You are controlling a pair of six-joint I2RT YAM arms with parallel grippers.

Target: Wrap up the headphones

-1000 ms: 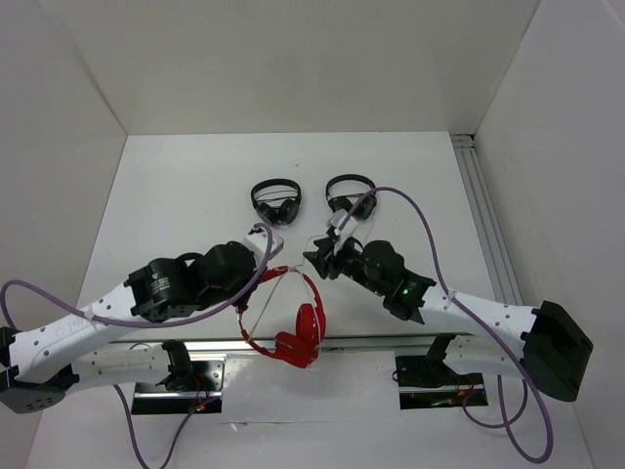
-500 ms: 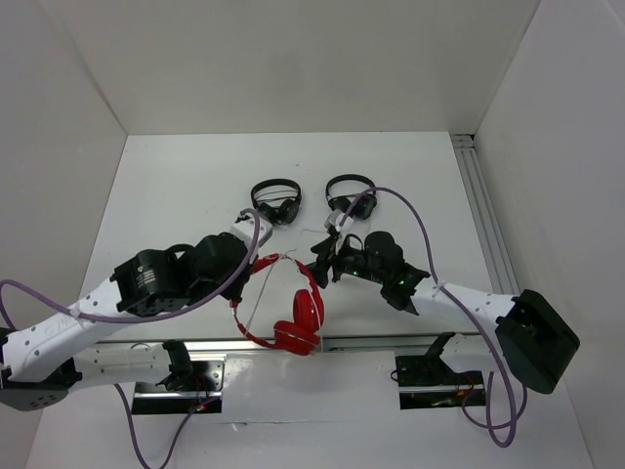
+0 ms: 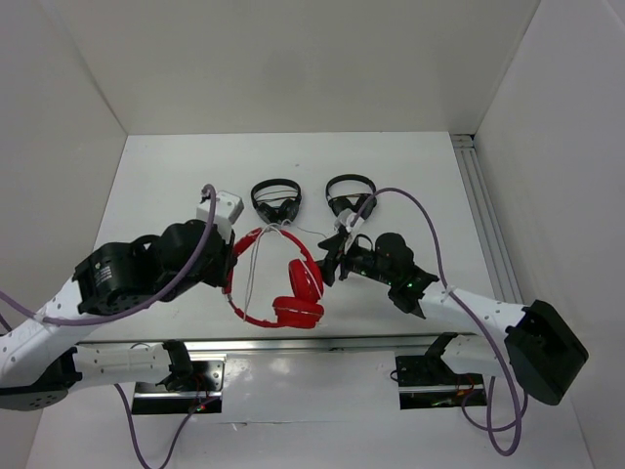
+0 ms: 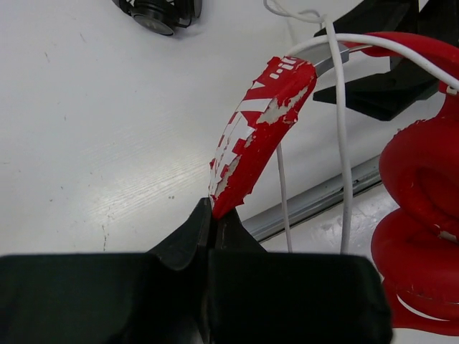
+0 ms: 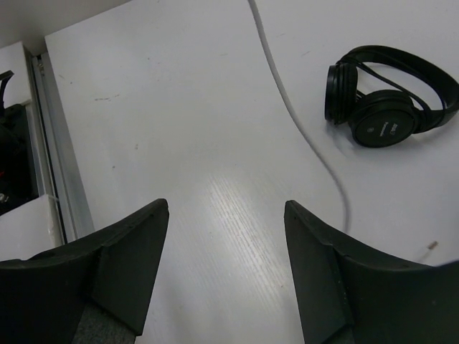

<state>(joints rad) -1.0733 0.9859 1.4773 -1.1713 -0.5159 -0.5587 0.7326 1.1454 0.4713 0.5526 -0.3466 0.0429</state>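
The red headphones [image 3: 283,285] hang high above the table's near middle, cups [image 3: 305,283] folded together on the right. My left gripper [image 3: 231,266] is shut on the worn red headband [image 4: 259,125], pinching its lower end between the fingertips [image 4: 212,212]. The thin white cable [image 4: 343,143] loops over the headband and hangs beside the cups [image 4: 423,186]. My right gripper [image 3: 330,266] stands open just right of the cups, with only bare table between its fingers [image 5: 226,215]. A stretch of white cable [image 5: 287,107] hangs in the air ahead of it.
Two small black headphones [image 3: 276,200] [image 3: 350,193] lie behind the red pair; one shows in the right wrist view [image 5: 387,100]. A metal rail [image 3: 391,342] runs along the near edge. White walls close in the table on three sides.
My left gripper has carried the red headphones left and farther over the table. My right gripper has opened wider and now sits beside the cups.
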